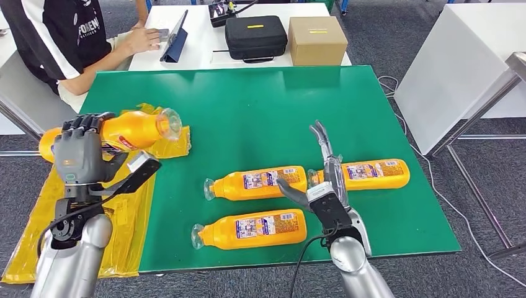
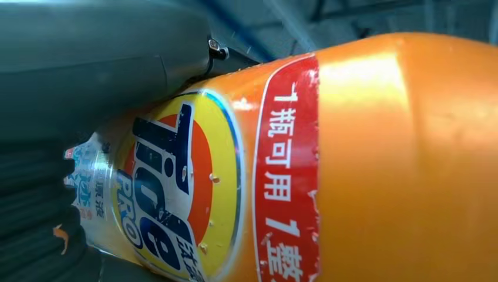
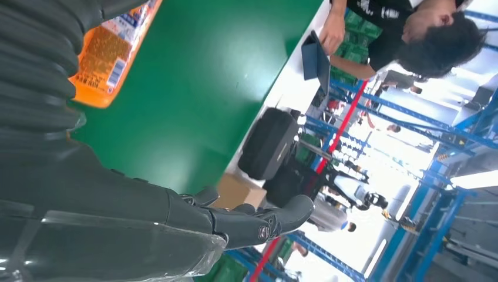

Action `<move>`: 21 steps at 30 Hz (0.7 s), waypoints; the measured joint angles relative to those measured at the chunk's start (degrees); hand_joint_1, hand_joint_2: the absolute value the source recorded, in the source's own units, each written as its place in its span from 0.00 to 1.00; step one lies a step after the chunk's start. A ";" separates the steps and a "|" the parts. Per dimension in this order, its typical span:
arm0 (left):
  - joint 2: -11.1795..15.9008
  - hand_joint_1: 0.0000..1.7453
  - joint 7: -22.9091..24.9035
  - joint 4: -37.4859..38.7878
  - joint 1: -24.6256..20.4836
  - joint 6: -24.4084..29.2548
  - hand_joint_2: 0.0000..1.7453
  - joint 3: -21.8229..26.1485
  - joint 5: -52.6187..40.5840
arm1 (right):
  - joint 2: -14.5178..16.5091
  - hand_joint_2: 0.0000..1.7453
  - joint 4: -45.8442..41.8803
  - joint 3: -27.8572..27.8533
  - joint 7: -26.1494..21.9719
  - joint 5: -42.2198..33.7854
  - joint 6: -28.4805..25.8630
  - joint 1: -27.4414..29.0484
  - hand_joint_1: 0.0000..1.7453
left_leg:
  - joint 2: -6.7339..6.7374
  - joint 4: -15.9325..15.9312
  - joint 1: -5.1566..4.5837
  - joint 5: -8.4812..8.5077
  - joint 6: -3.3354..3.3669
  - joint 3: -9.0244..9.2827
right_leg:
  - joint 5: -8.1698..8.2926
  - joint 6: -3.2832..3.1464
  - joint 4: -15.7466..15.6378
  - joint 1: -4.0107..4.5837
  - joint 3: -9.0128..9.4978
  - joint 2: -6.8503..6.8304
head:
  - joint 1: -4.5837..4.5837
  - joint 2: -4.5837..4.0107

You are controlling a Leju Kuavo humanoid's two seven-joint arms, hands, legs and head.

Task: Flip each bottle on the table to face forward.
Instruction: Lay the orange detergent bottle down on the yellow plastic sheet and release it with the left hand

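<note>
Left hand [image 1: 79,155] grips orange bottle [image 1: 127,131], lifted above left edge of green surface [image 1: 260,105], cap end toward centre. Right hand [image 1: 322,177] fingers spread, holding nothing, over cap end of right bottle [image 1: 372,174]. Two more bottles [image 1: 257,182] [image 1: 251,229] lie back-label up nearby.

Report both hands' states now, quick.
Left hand: grips an orange bottle, lifted above the table's left edge.
Right hand: open, fingers spread, holding nothing, above the far-right bottle.

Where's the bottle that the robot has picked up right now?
In the head view, the held bottle is gripped by the left hand, raised over the green mat's left edge, above the yellow sheet.
</note>
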 joint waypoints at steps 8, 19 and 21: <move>4.77 1.00 5.55 10.72 -6.15 -7.06 1.00 -5.63 -14.14 | -0.45 1.00 -0.65 -0.47 0.09 -0.44 0.74 -0.13 0.00 | 0.05 0.00 0.03 0.03 -0.04 0.02 | 0.01 0.00 0.02 0.02 0.02 0.01 | 0.01 0.01; 8.05 1.00 2.78 19.13 -9.20 -10.08 1.00 -8.79 -13.00 | -0.64 1.00 -0.65 -0.47 0.08 -1.02 1.62 -0.49 0.00 | 0.05 0.00 0.03 0.03 -0.05 -0.03 | 0.00 0.00 0.03 0.01 -0.01 0.02 | 0.02 0.01; 8.81 1.00 1.41 21.53 -9.75 -10.40 1.00 -8.98 -11.87 | -0.63 1.00 -0.65 -0.47 0.10 -1.17 2.09 -0.71 0.00 | 0.08 0.00 0.03 0.03 -0.06 -0.02 | 0.01 -0.01 0.03 0.02 -0.01 0.03 | 0.01 0.01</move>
